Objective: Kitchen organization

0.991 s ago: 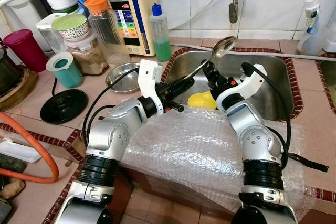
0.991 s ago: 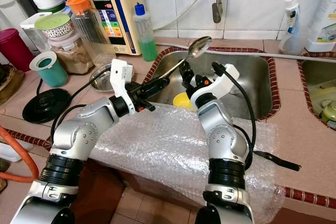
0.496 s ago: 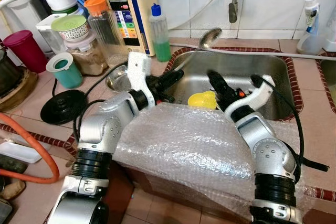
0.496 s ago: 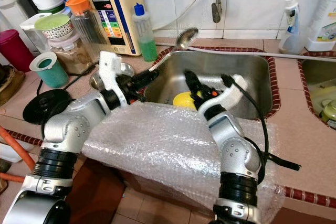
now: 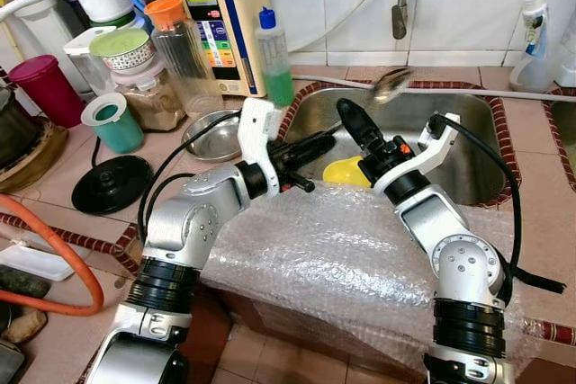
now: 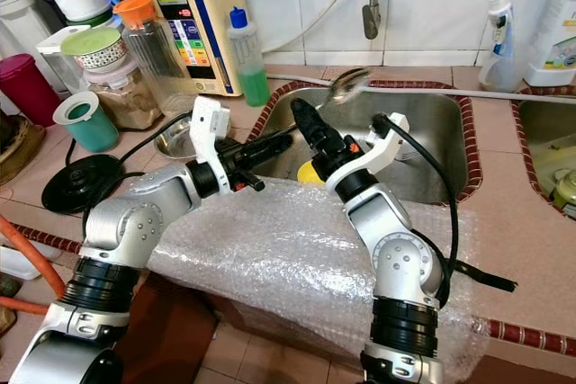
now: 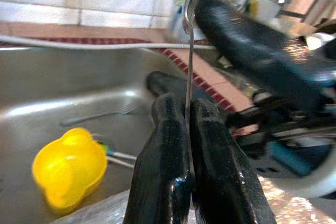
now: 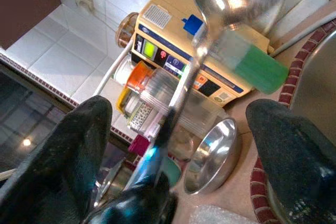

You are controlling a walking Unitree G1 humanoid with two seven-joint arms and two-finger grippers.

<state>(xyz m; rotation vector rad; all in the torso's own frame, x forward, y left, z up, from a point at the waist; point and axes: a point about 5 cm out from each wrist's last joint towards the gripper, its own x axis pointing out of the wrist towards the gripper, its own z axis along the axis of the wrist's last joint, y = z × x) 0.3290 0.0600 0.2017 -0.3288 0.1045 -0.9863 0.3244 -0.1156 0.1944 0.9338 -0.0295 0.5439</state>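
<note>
Since 0.5 s ago: spoon bowl swung rightward above sink | left gripper fingers pinching its handle | right gripper fingers spread, raised beside spoon; yellow cup below

You are looking at a pink tiled counter with a red-brown rim and a steel sink sunk into its middle. Along the back edge, left of the sink, stand a beige water unit, a green soap bottle, a clear pitcher with an orange lid and a jar of brown grains. Nearer the left end you have a teal cup, a maroon container, a black round base and a steel bowl just beside the sink. Bubble wrap drapes over the front edge. A spray bottle stands at the back right.
</note>
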